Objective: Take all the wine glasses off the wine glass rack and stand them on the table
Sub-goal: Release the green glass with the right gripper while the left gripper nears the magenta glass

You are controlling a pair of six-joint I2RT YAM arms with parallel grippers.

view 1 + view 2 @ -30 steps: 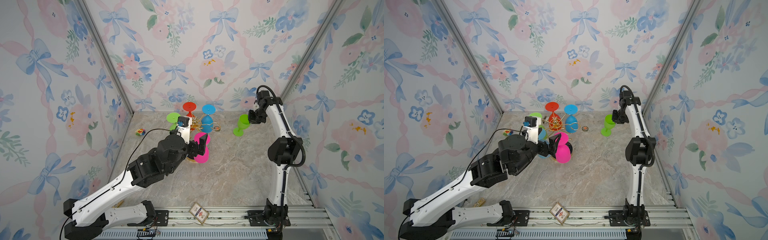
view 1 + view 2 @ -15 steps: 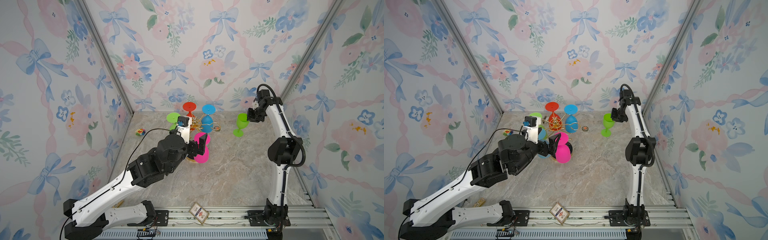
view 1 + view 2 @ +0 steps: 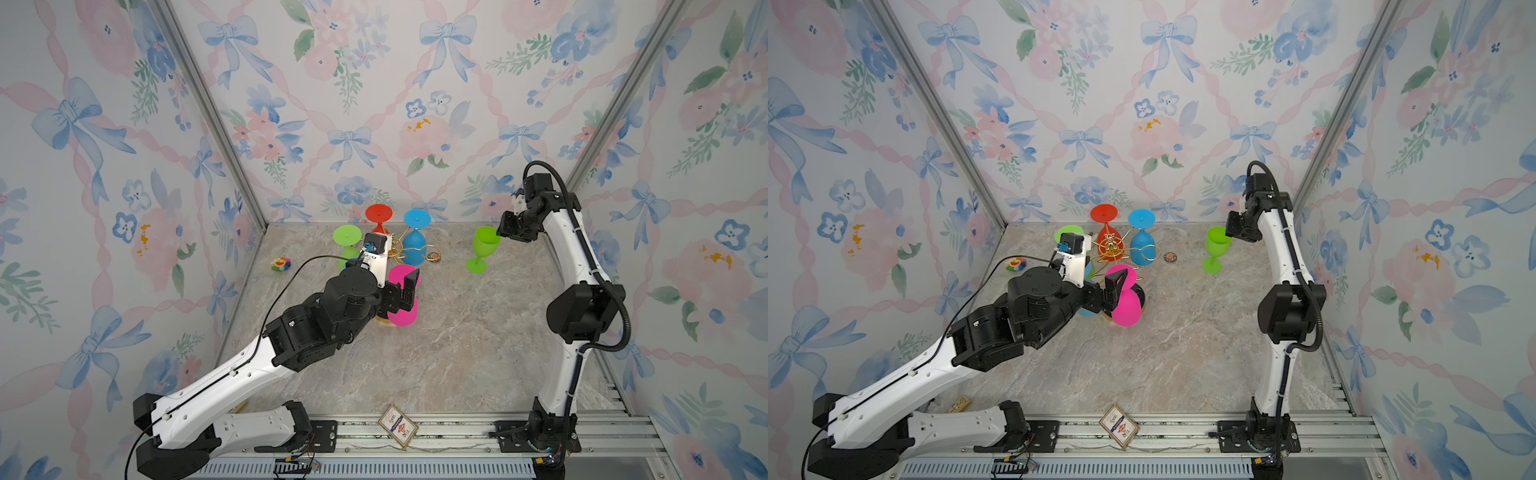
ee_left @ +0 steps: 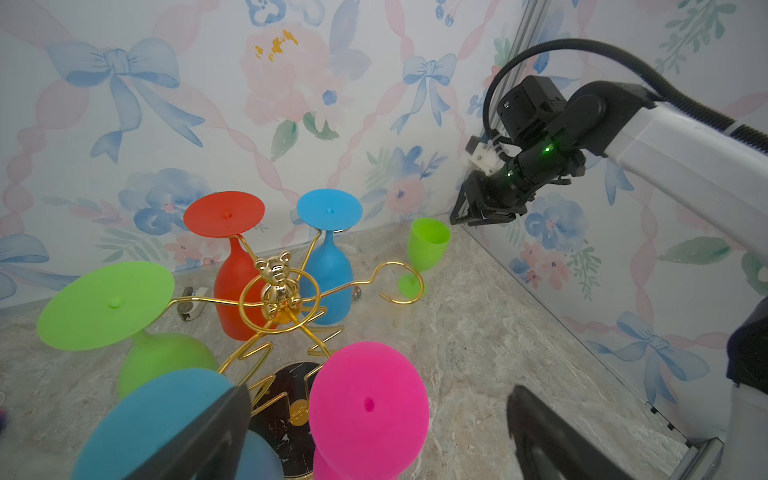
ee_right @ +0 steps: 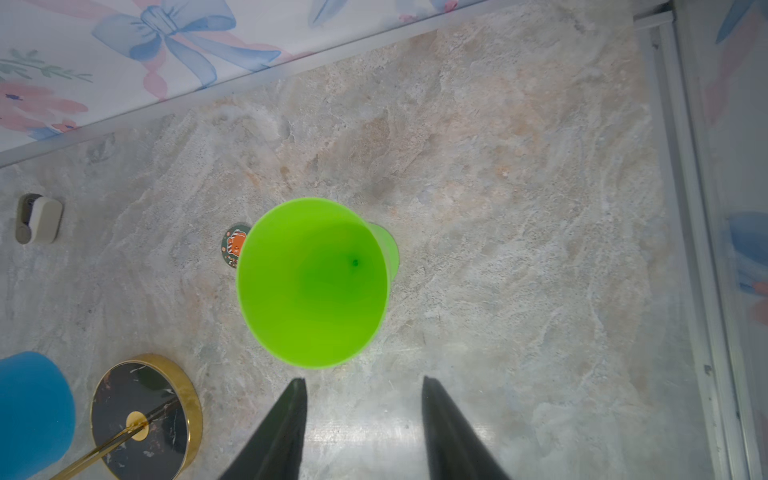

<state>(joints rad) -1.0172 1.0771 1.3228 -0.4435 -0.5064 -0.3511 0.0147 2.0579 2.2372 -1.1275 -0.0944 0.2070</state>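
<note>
On the left, left gripper [image 3: 401, 297]: wide open, holding nothing. Its jaws are not yet around the pink wine glass [image 4: 368, 407]. I think it is getting ready to pinch it.
Pink glass: it hangs upside down on the wine glass rack [image 4: 277, 282], foot up and cup down. A wire loop holds the foot, so the glass cannot drop.
Rack: the wine glass rack stands on the table [image 3: 457, 353] near the back wall. A green hanging glass [image 4: 106, 305], a red glass [image 4: 226, 214] and a blue glass [image 4: 328, 210] hang on it the same way.
Empty loop [image 4: 422, 286]: nothing hangs here.
Green glass: the green wine glass [image 3: 484, 245] is off the rack. It stands on its own foot on the table, well to the right of the rack, and looks steady.
At the right, right gripper [image 5: 363, 379]: jaws apart, nothing between them. It sits just beside the rim of the green wine glass. I think this glass is done.
Next: the pink wine glass likely has to slide out of the open end of its loop, not straight down.
</note>
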